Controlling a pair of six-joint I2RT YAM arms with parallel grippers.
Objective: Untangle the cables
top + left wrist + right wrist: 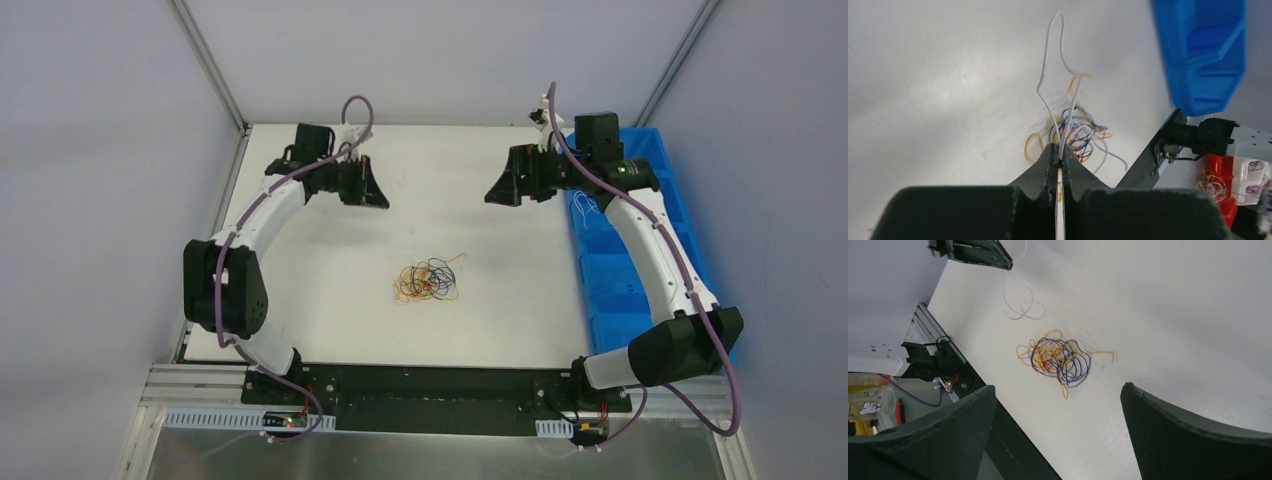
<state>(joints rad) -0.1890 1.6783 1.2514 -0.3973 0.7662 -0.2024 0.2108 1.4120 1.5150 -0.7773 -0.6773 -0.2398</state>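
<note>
The cables are a small tangled clump (pixel 428 281) of orange, black, red and purplish wires lying mid-table; it also shows in the right wrist view (pixel 1058 360) and the left wrist view (pixel 1075 135). My left gripper (pixel 375 195) is raised at the back left, shut on a thin white wire (pixel 1045 65) that loops out past its tips (pixel 1060 152). In the right wrist view this wire (pixel 1020 310) hangs below the left gripper, apart from the clump. My right gripper (pixel 497 190) is raised at the back right, open and empty (pixel 1059 387).
A blue compartment bin (pixel 610 270) stands along the table's right edge under the right arm, with a few white wires (pixel 588 207) in a far compartment. The black base rail (pixel 440 385) runs along the near edge. Grey walls enclose the table.
</note>
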